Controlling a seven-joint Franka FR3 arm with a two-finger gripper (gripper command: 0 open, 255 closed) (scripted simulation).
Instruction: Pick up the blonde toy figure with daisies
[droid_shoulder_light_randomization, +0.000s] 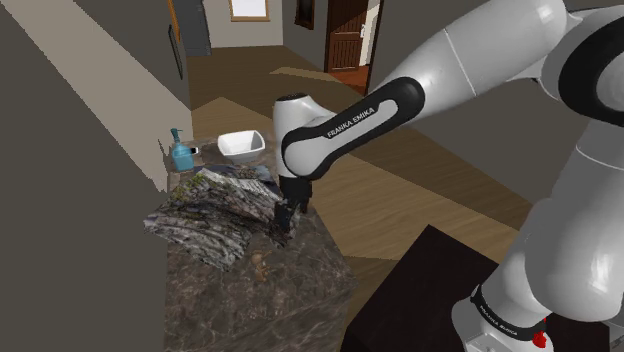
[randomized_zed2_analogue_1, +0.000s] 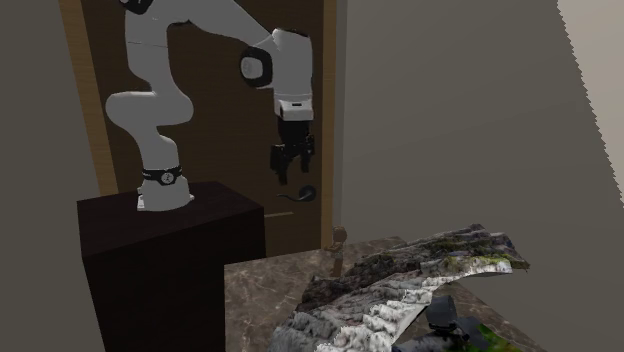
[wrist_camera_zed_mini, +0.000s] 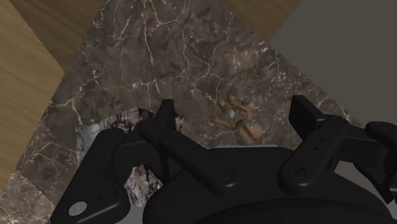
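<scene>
Shoulder view, left to right: a rough grey bark-like slab (droid_shoulder_light_randomization: 215, 208) is lying on the dark veined marble counter (droid_shoulder_light_randomization: 262, 312). The small tan toy figure (droid_shoulder_light_randomization: 259, 265) is resting just beside it. The all-black gripper (droid_shoulder_light_randomization: 289, 220) is hovering above, jaws spread wide, gripping nothing. Judgement: the figure is looking light, rigid and slippery, so clasping across the torso is appearing soundest.

The toy figure (droid_shoulder_light_randomization: 259, 265) is standing on the tabletop (droid_shoulder_light_randomization: 240, 320), just nearer than the bark pile (droid_shoulder_light_randomization: 215, 215). The bowl (droid_shoulder_light_randomization: 241, 144) and bottle (droid_shoulder_light_randomization: 181, 153) are sitting behind the pile, bottle on the shoulder view's left. The gripper (droid_shoulder_light_randomization: 290, 215) is hanging above the pile's right edge, with the stand (droid_shoulder_light_randomization: 430, 290) sitting off the tabletop's near right corner.
</scene>
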